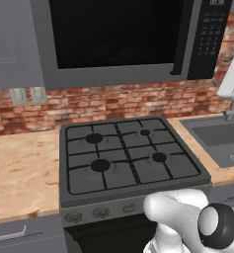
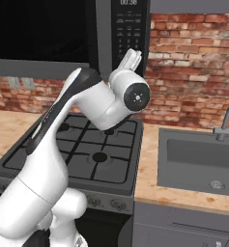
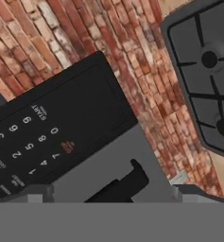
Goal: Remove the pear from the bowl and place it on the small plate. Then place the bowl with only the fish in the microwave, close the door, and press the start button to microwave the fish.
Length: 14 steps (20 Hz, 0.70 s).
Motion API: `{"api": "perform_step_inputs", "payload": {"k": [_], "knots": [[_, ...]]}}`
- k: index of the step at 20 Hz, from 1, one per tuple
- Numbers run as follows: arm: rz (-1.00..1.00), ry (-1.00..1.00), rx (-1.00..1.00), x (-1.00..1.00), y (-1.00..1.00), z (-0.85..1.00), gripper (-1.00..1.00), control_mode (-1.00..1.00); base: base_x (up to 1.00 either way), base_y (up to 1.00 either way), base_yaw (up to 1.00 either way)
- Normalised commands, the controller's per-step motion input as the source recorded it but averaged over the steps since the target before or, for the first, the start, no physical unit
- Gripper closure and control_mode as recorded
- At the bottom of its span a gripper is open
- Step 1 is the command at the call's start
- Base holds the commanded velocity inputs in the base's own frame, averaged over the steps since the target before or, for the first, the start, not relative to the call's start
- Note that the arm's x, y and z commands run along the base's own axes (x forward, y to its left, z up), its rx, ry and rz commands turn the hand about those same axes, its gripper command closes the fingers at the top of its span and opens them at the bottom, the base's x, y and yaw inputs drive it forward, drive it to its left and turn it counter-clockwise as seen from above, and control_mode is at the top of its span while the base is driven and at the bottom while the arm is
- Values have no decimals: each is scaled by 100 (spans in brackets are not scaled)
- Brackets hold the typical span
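Grey microwave (image 1: 113, 74), red-brick wall (image 1: 128, 101)

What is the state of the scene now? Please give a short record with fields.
microwave: mounted above the stove, brick wall behind
door: shut, dark window
control panel: black, keypad with START label close before the hand camera
claw: open, raised in front of the control panel
stove: four burners, nothing on them
sink: right of the stove
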Motion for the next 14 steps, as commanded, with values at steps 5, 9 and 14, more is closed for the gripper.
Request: {"api": "perform_step_inputs", "payload": {"k": [5, 9, 14], "knots": [[0, 0, 4, 16, -11, -2, -100, -100, 0, 0, 0], [0, 0, 2, 25, 0, -5, -100, -100, 0, 0, 0], [0, 0, 2, 32, 0, 0, -100, -100, 0, 0, 0]]}}
